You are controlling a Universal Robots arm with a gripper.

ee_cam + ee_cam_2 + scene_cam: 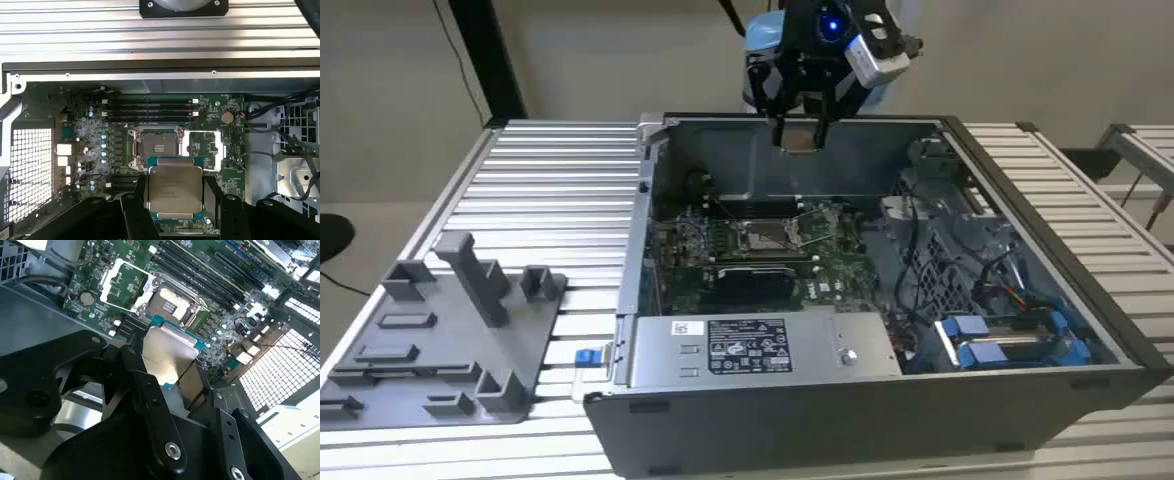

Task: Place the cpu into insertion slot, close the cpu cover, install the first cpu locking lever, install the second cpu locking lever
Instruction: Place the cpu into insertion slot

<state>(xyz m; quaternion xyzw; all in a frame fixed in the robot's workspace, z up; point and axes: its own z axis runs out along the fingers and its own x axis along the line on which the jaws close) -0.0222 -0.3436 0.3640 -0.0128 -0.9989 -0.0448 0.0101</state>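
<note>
Between the black fingers point(212, 197) of the pincer point(176, 200), the cpu point(175, 189) is clamped by two opposite edges, its silvery top showing in both wrist views. Beyond it, on the green circuit board point(90, 142), the insertion slot point(155, 149) lies uncovered, with the cpu cover point(220, 150) swung open just beside it. Farther out, the open computer case point(854, 410) rests on the ribbed bench point(547, 170), and the pincer hangs above its rear part.
</note>
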